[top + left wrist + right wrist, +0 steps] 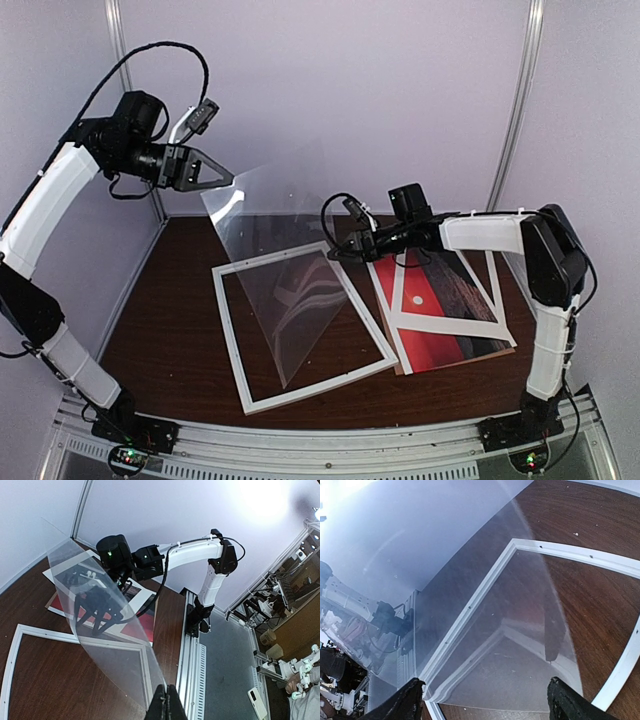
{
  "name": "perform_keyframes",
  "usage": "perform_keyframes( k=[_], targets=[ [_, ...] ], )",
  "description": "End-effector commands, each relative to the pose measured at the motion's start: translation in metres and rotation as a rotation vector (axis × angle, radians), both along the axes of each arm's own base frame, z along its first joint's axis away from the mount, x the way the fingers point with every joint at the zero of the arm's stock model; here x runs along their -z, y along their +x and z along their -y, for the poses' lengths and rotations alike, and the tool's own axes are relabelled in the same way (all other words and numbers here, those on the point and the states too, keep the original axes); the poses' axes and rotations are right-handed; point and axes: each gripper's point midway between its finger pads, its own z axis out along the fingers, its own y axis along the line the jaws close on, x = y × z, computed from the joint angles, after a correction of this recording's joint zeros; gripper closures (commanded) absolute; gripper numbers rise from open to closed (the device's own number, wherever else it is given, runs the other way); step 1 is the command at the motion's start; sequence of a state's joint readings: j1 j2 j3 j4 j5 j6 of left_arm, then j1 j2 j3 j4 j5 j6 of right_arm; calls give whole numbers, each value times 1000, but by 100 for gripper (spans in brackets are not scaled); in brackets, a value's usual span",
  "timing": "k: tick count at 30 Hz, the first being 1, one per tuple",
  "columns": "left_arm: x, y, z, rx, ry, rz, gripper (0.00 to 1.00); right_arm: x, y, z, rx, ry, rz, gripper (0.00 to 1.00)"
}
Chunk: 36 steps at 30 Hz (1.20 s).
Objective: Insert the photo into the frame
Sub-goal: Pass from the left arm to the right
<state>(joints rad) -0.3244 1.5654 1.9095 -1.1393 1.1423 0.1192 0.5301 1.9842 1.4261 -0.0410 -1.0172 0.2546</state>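
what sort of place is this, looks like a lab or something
Probably a robotics lab cell: white partition walls on metal posts, an aluminium rail along the near edge of the table, and more equipment benches beyond.

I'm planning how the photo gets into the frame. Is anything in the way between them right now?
Yes, two things. The white mat lies on top of the photo. The clear sheet, pinched by the left gripper, leans tilted with its lower corner down inside the opening of the frame.
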Motion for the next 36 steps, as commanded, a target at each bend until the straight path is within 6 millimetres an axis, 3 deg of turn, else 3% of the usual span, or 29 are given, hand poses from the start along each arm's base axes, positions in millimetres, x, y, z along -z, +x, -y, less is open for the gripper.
perform_keyframes(
  k=[1,8,11,17,25,36],
  targets=[
    [-4,5,4,26,-34,67,100,-36,-16,-14,-86,84,36,17],
    [5,12,1,4,-15,50,100,-44,-21,-13,-100,105,53,30],
    [3,12,1,4,-18,57,100,-44,-18,-6,-69,57,90,24],
    [-8,-2,0,36,-53,69,100,-66,-2,8,-5,16,183,12],
    [-31,-29,4,86,-91,97,100,-95,8,10,-10,-37,267,10],
    [-67,-61,-1,145,-162,164,100,-149,-5,21,-33,-42,429,8]
  ],
)
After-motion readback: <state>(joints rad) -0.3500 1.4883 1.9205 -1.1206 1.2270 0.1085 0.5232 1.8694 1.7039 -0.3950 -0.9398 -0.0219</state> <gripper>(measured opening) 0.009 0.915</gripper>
